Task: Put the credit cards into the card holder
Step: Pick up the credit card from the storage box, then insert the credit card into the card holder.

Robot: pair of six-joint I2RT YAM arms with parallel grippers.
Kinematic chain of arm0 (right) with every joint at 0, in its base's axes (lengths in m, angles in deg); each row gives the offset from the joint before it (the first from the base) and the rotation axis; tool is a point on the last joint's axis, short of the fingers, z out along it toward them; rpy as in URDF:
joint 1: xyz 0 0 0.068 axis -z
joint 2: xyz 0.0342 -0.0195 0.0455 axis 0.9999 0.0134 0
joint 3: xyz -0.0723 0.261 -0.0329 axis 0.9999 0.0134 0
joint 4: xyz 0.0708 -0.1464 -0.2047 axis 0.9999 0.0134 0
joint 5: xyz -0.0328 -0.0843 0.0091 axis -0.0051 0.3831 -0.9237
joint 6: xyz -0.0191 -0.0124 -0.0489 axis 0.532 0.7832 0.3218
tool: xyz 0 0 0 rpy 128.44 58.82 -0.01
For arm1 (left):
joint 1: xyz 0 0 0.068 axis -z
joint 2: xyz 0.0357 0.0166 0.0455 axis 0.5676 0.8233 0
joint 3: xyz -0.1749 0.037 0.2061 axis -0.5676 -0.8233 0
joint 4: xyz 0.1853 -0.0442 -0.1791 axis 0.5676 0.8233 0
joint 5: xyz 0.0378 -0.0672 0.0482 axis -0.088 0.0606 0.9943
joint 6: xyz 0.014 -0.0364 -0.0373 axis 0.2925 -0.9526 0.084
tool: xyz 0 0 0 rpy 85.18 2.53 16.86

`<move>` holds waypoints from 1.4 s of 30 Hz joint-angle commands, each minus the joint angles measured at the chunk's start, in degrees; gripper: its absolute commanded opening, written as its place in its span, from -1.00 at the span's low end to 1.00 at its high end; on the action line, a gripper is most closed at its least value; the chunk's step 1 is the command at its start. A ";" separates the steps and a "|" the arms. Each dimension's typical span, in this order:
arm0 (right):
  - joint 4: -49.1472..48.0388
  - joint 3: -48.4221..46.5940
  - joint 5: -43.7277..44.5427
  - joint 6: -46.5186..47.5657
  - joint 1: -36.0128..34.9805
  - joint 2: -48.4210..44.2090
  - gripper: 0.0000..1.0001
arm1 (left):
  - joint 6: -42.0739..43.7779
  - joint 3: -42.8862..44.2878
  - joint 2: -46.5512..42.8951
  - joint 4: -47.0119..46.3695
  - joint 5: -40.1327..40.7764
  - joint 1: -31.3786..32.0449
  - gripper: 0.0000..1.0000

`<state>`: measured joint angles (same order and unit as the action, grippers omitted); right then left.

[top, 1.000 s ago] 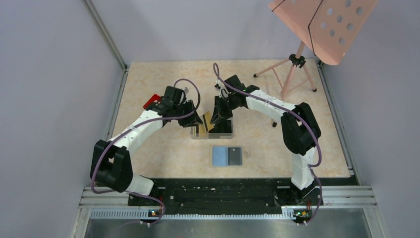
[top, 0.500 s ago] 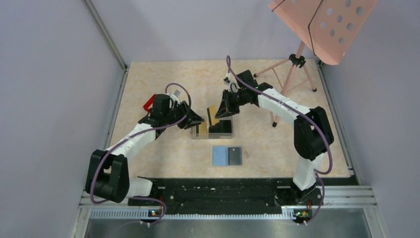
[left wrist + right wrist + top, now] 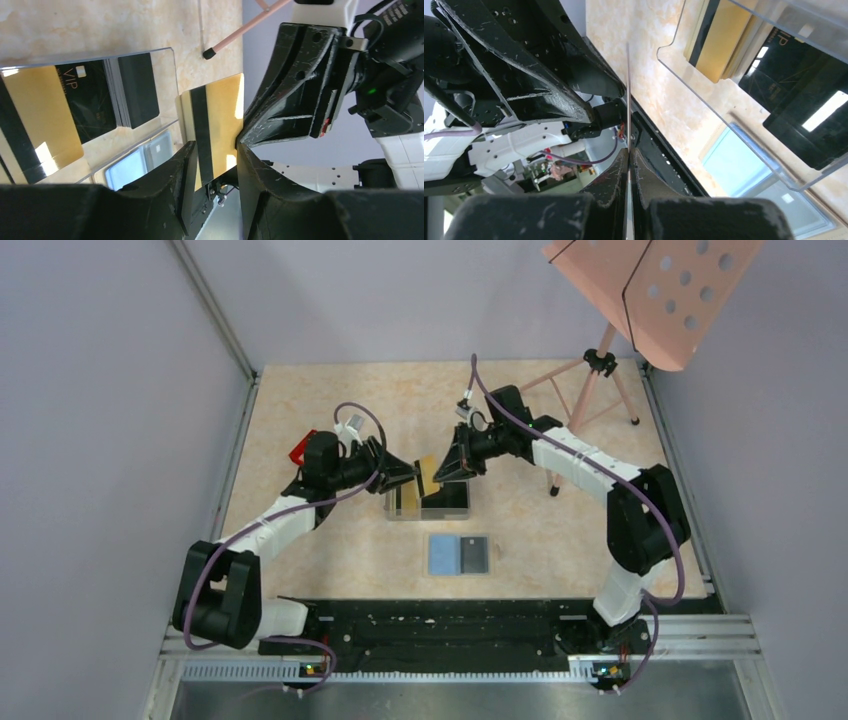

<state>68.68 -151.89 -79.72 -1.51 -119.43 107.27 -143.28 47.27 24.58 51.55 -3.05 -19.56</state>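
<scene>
My right gripper is shut on a yellow-gold credit card with a black stripe and holds it upright above the clear box. In the right wrist view the card is edge-on between the shut fingers. My left gripper is open, and its fingers are in front of the card's face, not yet around it. More gold and black cards lie in the box. The card holder lies open in front of the box, showing light blue lining on its left half and a dark right half.
A small red frame lies behind the left arm. A pink tripod with a perforated pink board stands at the back right. Grey walls close in both sides.
My right gripper has lifted the gold card up out of the clear box. My left gripper has swung round and moved up until its open fingers face the card.
</scene>
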 commanded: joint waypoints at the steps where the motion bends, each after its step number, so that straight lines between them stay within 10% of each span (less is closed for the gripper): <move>1: -4.26 0.56 -3.52 -2.82 0.39 -3.91 -1.00 | -0.79 -0.41 -0.29 -6.14 -2.40 -0.26 -0.19; 14: -4.55 1.22 -3.16 -3.47 0.66 -5.83 -1.00 | 5.81 2.10 -3.50 5.81 1.50 -0.17 -0.20; 24: -6.99 2.61 -5.50 -5.28 0.61 -5.61 -1.00 | -3.06 -0.46 0.14 -12.51 -6.88 1.21 -0.21; 30: -7.98 3.62 -5.48 -5.66 0.62 -5.64 -1.00 | -6.83 -1.59 1.15 -19.00 -8.48 2.46 -0.73; 32: -8.32 4.08 -5.14 -5.49 0.62 -5.77 -0.78 | -7.18 -1.81 0.91 -19.54 -8.42 2.40 -0.98; 42: -9.25 4.21 -2.55 -4.48 1.09 -6.92 0.07 | -1.60 -1.49 -2.23 -9.99 -7.11 2.55 -1.00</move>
<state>62.30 -146.92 -83.37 -6.60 -118.36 103.62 -148.94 45.48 25.78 37.96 -10.00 -16.96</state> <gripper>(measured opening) 0.515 0.015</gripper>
